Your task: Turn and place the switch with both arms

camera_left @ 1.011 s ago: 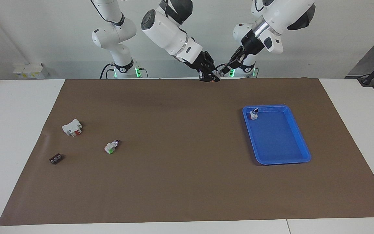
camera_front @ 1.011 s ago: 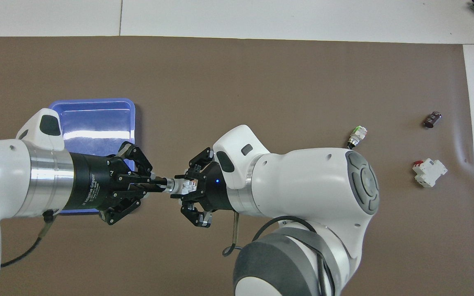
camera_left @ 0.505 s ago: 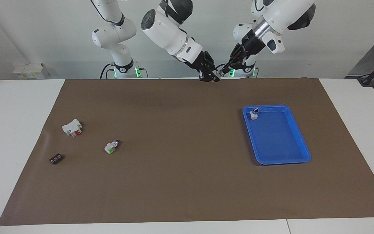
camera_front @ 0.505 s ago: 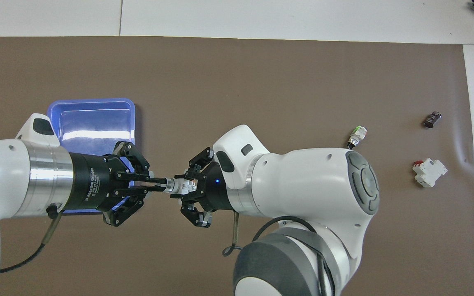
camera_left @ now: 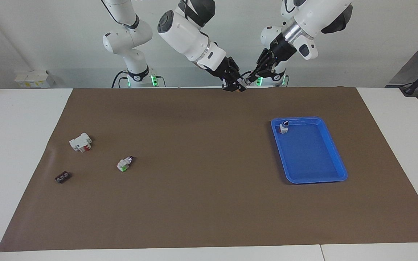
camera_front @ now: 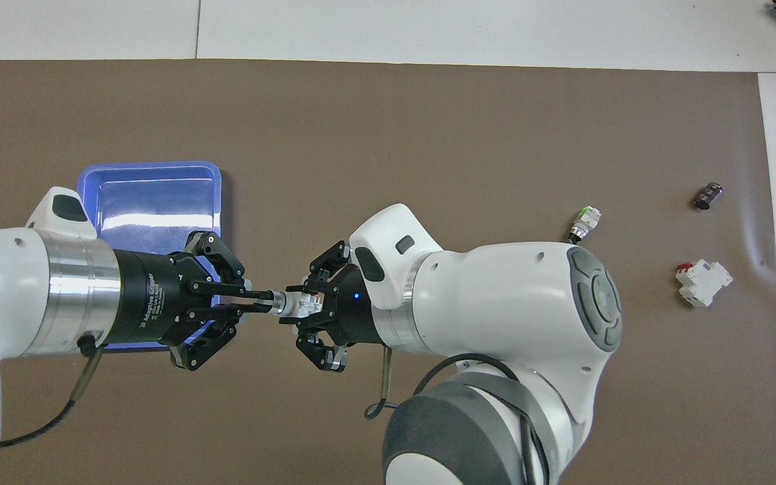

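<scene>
The switch [camera_front: 297, 304] is held in the air between the two grippers, at the lower centre of the overhead view and top centre of the facing view, above the brown mat's [camera_left: 201, 203] edge nearest the robots. The right gripper [camera_front: 307, 306] pinches its white body; the left gripper [camera_front: 263, 303] is closed on its knob end, fingers pressed together on it.

Surroundings: a blue tray [camera_left: 334, 159] lies at centre right of the facing view, toward the left arm's end of the table. It holds a small white part with a dark cap [camera_left: 284, 127] in the corner nearest the robots. In the overhead view the left gripper covers the tray's nearer edge.

At centre left of the facing view, toward the right arm's end, lie a white block with red [camera_left: 80, 142], a white switch with a green block [camera_left: 123, 164] and a small dark component [camera_left: 62, 177], each apart from the others.

Writing: white lettering runs along the left gripper's black body; only "Adaptive Gripper" is partly readable in the overhead view.
</scene>
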